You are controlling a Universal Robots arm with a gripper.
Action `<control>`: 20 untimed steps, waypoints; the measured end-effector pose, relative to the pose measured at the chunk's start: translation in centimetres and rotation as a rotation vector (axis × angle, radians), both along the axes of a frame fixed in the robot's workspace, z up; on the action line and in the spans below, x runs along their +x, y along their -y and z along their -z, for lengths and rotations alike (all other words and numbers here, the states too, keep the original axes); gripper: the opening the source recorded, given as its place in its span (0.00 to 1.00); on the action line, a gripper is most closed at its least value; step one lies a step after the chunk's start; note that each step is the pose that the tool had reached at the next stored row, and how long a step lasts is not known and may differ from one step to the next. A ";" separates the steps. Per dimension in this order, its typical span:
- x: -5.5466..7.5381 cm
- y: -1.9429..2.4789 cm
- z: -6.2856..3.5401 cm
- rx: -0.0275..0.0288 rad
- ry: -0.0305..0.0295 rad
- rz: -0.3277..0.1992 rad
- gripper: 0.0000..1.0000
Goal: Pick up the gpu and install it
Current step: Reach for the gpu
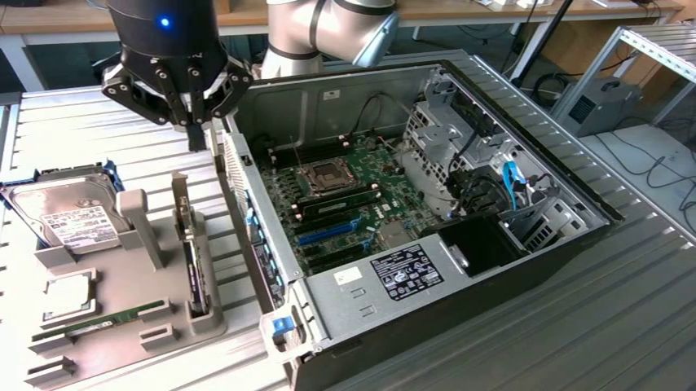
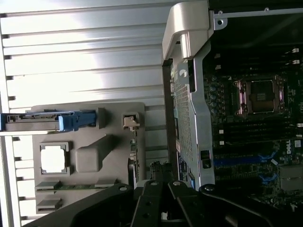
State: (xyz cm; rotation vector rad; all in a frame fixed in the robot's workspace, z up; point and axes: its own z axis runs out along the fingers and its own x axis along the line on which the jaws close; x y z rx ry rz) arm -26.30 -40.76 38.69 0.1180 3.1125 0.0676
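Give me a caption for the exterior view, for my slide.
Shut hand hangs over the gpu standing in its tray, beside the open PC case.

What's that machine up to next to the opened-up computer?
A robot arm's gripper hangs shut and empty near a corner of the open computer case, above the ribbed table. The gpu, a thin black card, stands on edge in a slot of the grey parts tray beside the case, untouched. It has not been picked up or installed yet.
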 end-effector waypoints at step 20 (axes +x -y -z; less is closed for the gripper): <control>0.0 0.93 0.11 0.0000 0.0000 0.000 0.11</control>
